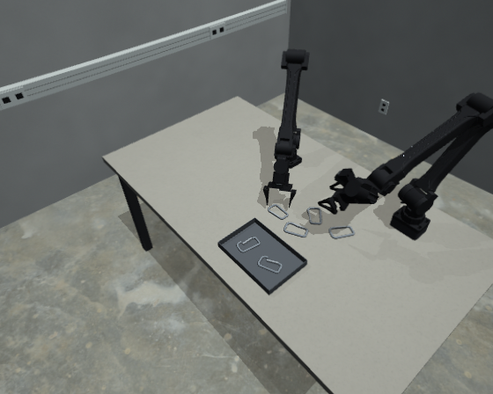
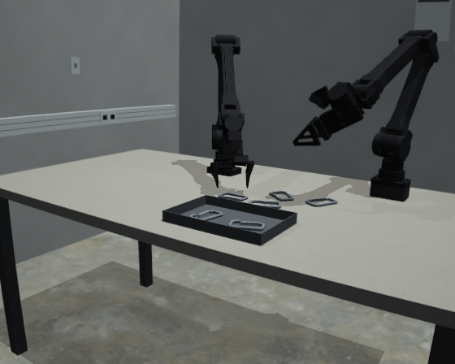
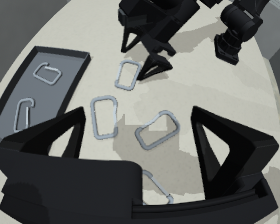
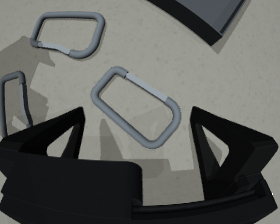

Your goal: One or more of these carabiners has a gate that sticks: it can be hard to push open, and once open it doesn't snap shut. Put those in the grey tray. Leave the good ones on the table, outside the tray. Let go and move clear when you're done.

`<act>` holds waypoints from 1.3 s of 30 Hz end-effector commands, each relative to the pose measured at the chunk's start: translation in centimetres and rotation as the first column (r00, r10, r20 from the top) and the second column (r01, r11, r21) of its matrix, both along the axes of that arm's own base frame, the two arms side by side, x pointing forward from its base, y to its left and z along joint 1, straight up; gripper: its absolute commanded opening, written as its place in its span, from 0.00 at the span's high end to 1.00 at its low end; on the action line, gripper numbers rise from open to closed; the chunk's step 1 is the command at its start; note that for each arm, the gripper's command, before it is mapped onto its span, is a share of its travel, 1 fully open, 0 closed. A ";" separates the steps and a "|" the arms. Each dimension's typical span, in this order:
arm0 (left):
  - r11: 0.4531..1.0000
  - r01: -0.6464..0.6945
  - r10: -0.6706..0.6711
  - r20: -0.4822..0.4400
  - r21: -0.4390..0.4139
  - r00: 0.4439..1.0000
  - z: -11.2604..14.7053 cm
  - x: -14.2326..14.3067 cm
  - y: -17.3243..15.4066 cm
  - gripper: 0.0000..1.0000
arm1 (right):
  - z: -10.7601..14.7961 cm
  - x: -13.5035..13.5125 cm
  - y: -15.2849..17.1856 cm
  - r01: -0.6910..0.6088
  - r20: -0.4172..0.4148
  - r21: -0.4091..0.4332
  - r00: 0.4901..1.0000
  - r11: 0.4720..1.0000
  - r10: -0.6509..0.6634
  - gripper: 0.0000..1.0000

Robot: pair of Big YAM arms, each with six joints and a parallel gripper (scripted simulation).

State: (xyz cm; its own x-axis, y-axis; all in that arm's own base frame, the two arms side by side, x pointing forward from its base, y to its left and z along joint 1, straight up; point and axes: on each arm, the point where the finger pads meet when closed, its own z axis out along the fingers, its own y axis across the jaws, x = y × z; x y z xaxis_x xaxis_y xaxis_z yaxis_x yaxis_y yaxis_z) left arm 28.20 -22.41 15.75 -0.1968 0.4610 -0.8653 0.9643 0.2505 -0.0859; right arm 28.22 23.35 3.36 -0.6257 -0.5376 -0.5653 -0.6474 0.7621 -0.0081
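Gate testing seemingly in hand | right gripper (image 1: 278, 206) (image 2: 232, 187) (image 3: 132, 65) (image 4: 138, 109) and left gripper (image 1: 326, 195) (image 2: 295, 143) (image 3: 138, 112) spread wide, nothing held | closed-looking carabiner (image 1: 275, 215) (image 2: 234, 199) (image 3: 118, 75) (image 4: 122, 121) probably to be left, another tested

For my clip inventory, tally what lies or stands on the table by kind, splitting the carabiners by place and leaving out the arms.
Carabiners inside the tray: 2
Carabiners outside the tray: 4
Grey tray: 1
Total: 7
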 end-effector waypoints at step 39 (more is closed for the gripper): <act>0.806 -0.591 0.587 0.080 0.041 0.806 6.6 -9.0 6.7 0.00 | -0.1 2.3 14.3 -0.928 -0.418 -0.364 0.242 0.083 0.876 0.17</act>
